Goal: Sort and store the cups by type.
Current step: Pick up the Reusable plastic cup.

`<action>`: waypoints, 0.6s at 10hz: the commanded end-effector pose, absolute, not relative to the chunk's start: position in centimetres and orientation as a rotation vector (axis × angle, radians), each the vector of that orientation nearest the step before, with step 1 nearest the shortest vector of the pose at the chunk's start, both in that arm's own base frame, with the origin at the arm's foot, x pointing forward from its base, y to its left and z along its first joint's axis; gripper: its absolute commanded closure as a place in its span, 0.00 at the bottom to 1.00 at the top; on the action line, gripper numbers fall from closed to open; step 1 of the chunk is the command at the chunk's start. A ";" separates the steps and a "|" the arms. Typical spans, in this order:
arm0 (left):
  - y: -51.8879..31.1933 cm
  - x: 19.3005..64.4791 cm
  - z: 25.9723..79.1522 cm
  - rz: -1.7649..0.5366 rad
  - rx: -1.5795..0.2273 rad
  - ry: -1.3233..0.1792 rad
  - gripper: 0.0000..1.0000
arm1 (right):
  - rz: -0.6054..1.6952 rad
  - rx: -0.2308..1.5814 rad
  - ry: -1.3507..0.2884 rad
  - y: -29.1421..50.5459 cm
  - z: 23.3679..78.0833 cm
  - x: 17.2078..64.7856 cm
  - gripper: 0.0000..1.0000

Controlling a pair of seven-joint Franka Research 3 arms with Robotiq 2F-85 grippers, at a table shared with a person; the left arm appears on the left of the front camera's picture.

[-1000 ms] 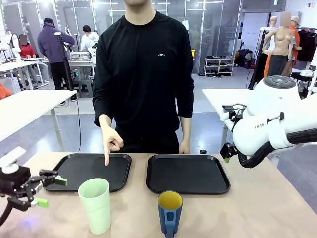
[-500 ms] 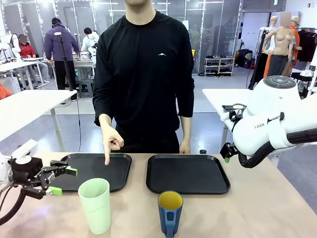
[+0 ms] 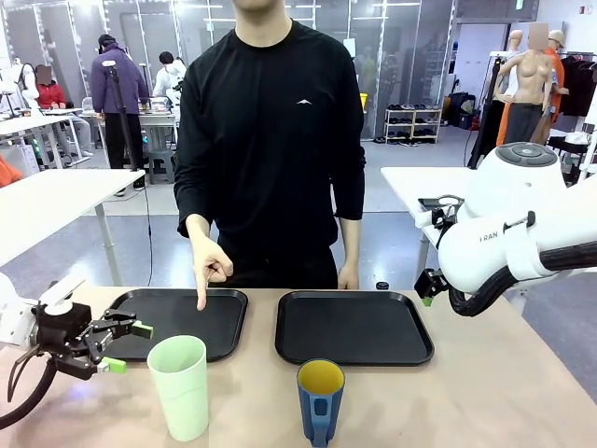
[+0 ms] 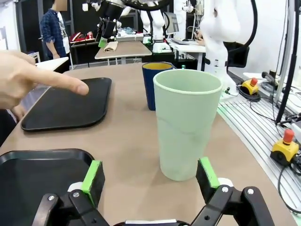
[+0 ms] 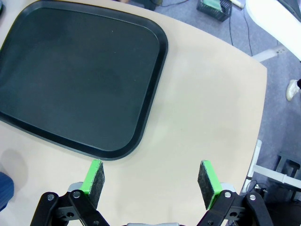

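Note:
A tall mint-green tumbler (image 3: 181,385) stands near the table's front, left of centre. To its right stands a shorter dark blue mug (image 3: 320,399) with a yellow inside and its handle facing the camera. My left gripper (image 3: 129,347) is open just left of the tumbler, fingers pointing at it. In the left wrist view the tumbler (image 4: 186,128) rises just beyond the open left gripper (image 4: 150,172), with the mug (image 4: 153,82) behind it. In its own wrist view the right gripper (image 5: 150,181) hangs open above bare table beside a tray.
Two black trays lie side by side, the left tray (image 3: 177,322) and the right tray (image 3: 352,326). A person in black stands at the far side, one finger (image 3: 200,297) pointing down at the left tray. The right arm (image 3: 508,247) hovers at the table's right edge.
My left gripper has moved right and a little up, closing in on the mint-green tumbler. The person's pointing hand, both cups and the right arm have stayed put.

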State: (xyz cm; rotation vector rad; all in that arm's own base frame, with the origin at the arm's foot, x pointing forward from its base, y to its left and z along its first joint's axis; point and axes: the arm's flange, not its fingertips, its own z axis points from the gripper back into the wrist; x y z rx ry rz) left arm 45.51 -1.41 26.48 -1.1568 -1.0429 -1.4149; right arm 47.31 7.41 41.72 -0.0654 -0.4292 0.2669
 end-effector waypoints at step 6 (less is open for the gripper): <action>-2.3 46.7 27.1 -1.489 -1.135 -1.043 0.00 | 0.265 -0.065 -0.430 7.3 41.7 47.3 0.00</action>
